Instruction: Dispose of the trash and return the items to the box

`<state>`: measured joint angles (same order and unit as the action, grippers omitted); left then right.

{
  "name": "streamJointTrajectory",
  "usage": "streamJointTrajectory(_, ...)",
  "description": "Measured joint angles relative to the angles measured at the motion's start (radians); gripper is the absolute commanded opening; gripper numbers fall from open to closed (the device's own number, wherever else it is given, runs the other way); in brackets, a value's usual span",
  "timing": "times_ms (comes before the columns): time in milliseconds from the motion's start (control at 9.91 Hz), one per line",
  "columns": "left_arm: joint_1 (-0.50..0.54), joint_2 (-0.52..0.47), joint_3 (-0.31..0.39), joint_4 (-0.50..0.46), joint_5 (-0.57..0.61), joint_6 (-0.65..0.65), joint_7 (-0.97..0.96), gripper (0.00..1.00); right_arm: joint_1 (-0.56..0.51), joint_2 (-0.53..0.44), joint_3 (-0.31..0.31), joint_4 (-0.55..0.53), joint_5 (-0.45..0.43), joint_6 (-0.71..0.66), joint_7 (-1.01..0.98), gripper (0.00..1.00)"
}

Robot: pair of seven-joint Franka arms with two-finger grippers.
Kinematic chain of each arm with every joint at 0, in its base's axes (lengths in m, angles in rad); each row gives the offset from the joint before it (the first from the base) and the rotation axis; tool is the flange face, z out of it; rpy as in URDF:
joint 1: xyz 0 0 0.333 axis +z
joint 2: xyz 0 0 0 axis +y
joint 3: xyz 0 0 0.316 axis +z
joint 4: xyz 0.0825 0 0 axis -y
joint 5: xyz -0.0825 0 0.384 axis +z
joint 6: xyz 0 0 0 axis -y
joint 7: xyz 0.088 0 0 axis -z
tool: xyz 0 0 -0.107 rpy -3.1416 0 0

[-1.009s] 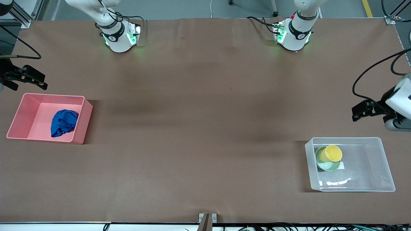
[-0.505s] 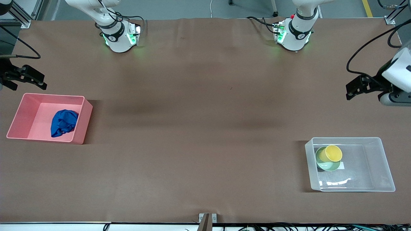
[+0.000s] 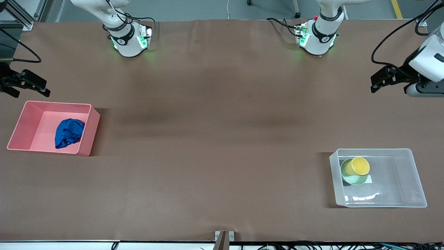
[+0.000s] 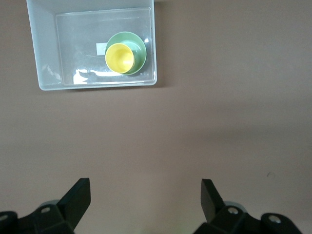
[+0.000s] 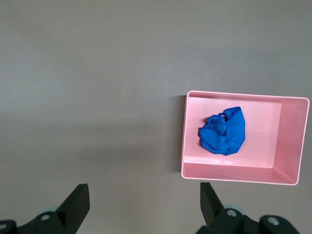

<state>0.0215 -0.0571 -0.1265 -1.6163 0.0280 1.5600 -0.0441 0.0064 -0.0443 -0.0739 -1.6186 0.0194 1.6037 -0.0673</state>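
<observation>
The royal-blue wad of trash (image 3: 69,132) lies in the pink tub (image 3: 20,119) at the right arm's end of the table; it also shows in the right wrist view (image 5: 223,131). The yellow cup (image 3: 360,166) sits in the mint-green bowl (image 3: 348,175) inside the see-through box (image 3: 412,173); the cup also shows in the left wrist view (image 4: 120,57). My left gripper (image 3: 374,85) is open and empty, up over bare table at the left arm's end. My right gripper (image 3: 43,88) is open and empty, up over the table beside the pink tub.
The brown table top (image 3: 215,139) stretches between the two tubs. The arms' bases (image 3: 130,40) stand along the edge farthest from the front camera. A small metal bracket (image 3: 223,236) sits at the table's near edge.
My left gripper has risen and drawn away from the see-through box, toward the arms' bases. My right gripper has barely shifted. The tubs and their contents have not moved.
</observation>
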Motion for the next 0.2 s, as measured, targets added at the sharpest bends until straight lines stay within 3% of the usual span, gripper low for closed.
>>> streamJointTrajectory(202,-0.002,-0.039,0.000,-0.032,0.000,0.006,0.007,1.00,0.000,0.000,0.000,0.000,0.000,-0.002,0.000,1.00)
